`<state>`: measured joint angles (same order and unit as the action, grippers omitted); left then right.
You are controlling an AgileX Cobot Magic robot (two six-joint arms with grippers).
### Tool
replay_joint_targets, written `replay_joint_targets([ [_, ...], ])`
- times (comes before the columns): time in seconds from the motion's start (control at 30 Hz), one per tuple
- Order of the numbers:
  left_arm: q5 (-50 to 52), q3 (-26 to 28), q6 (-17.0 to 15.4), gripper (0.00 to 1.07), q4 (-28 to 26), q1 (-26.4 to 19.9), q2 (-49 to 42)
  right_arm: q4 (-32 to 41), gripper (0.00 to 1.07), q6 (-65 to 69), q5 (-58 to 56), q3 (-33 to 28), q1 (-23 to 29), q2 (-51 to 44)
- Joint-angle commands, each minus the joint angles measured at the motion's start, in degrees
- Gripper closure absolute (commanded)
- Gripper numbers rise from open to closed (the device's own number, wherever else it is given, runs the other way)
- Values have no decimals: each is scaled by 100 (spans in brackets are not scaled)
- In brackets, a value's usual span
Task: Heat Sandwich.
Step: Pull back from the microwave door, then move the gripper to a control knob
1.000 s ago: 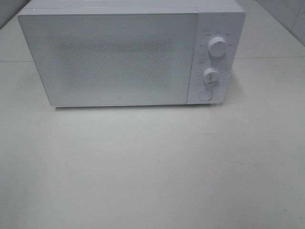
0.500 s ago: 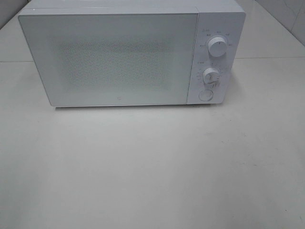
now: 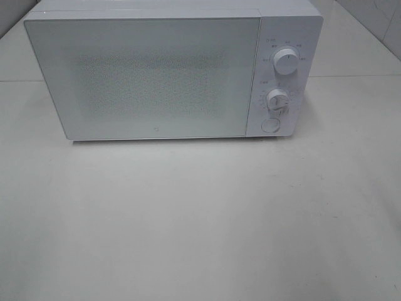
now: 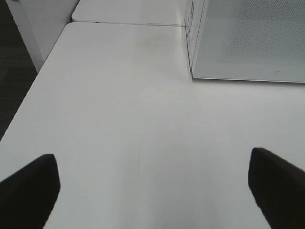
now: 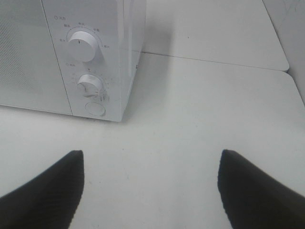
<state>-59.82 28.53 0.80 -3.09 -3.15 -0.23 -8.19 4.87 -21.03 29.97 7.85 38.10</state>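
Sandwich: not visible in any view; its location cannot be determined. The only enclosure in sight is the microwave (image 3: 169,72), and its door (image 3: 150,78) is shut. The speckled window panel in the door is pale and shows nothing recognisable behind it.

Surroundings: the microwave is white and stands upright at the far side of a white table (image 3: 200,219), with the door facing the arms. The control panel is to the right of the door. It carries an upper knob (image 3: 286,63), a lower knob (image 3: 276,100) below it, and a round button (image 3: 270,125) at the bottom. The shut door stands between both arms and the microwave's inside. The table surface in front of the microwave is bare white.

Tools: the left gripper (image 4: 152,188) sits above the table, near the door-side front corner of the microwave. Its fingers (image 4: 28,191) are spread fully wide, hold nothing and touch nothing. The right gripper (image 5: 152,188) sits above the table, facing the control panel and apart from it. Its fingers (image 5: 257,191) are spread wide, with only bare table between them and no contact with the microwave.
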Motion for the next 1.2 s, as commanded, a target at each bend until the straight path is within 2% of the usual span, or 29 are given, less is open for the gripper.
replay_joint_targets([
  [0.03, 52, -17, 0, 5, -52, -17, -160, -11, 31, 52, 498, 29, -46, 332],
  [0.4, 52, -17, 0, 5, -52, -17, -160, -11, 31, 183, 2194, 29, -46, 1742],
  [0.7, 52, -17, 0, 5, -52, -17, -160, -11, 31, 246, 3014, 29, -46, 2435],
  [0.83, 52, -17, 0, 5, -52, -17, -160, -11, 31, 246, 3839, -138, -46, 2756],
  [1.03, 52, -17, 0, 5, -52, -17, -160, 705, 31, 241, 5248, -779, -40, 3226],
  [1.2, 52, -17, 0, 5, -52, -17, -160, 894, 31, 86, 5930, -1163, -40, 3529],
])
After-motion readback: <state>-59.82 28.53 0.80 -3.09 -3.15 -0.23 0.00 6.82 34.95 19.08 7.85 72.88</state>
